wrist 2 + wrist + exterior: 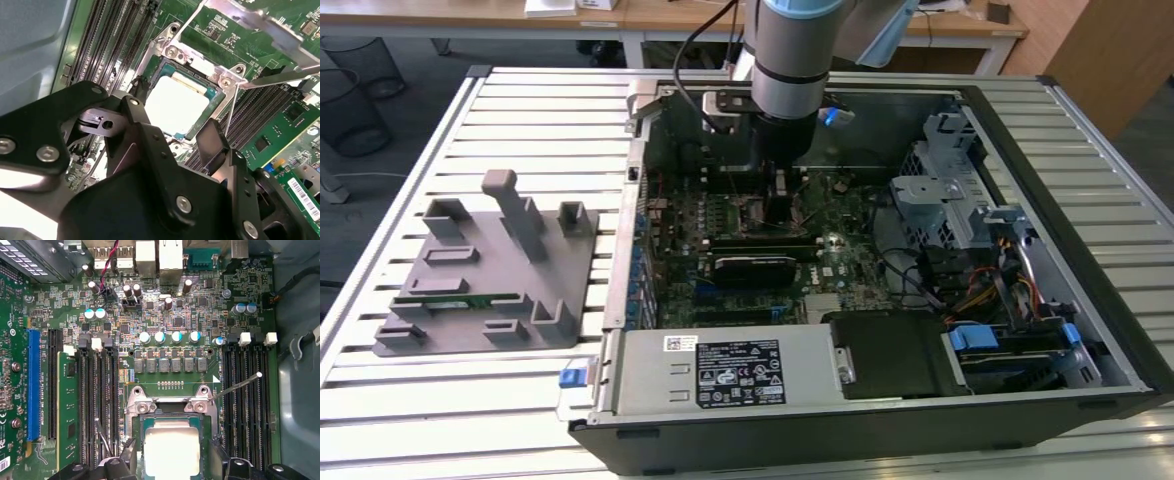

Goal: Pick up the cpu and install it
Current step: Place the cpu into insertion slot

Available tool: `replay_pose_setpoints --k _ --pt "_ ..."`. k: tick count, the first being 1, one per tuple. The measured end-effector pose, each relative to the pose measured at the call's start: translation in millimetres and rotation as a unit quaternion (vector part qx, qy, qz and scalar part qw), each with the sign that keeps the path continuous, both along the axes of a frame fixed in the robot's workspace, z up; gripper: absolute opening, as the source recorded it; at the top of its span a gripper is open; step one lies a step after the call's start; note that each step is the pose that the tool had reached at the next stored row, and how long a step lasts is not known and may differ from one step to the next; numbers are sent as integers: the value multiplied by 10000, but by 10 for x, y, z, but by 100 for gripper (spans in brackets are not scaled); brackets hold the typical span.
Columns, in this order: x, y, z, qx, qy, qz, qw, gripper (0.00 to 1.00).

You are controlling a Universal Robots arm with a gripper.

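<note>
Hand [170, 119] spread astride socketed cpu [171, 447]

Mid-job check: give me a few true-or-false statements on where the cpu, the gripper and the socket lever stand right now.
1. The cpu lies in the motherboard socket. True.
2. The gripper is shut on the cpu. False: its fingers stand open, one on either side of it.
3. The socket lever sticks out over the memory slots. True.
4. The grey fixture sits inside the computer case. False: it lies on the table outside the case, on the exterior view's left.
</note>
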State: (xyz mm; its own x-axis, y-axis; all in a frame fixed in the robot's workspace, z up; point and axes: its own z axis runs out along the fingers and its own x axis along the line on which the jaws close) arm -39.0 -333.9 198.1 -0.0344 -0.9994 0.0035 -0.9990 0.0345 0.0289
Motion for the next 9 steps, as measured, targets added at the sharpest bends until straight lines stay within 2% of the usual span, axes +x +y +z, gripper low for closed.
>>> replay_pose_setpoints --k 9 --pt "0 -2 -8 1 0 0 10000 66"
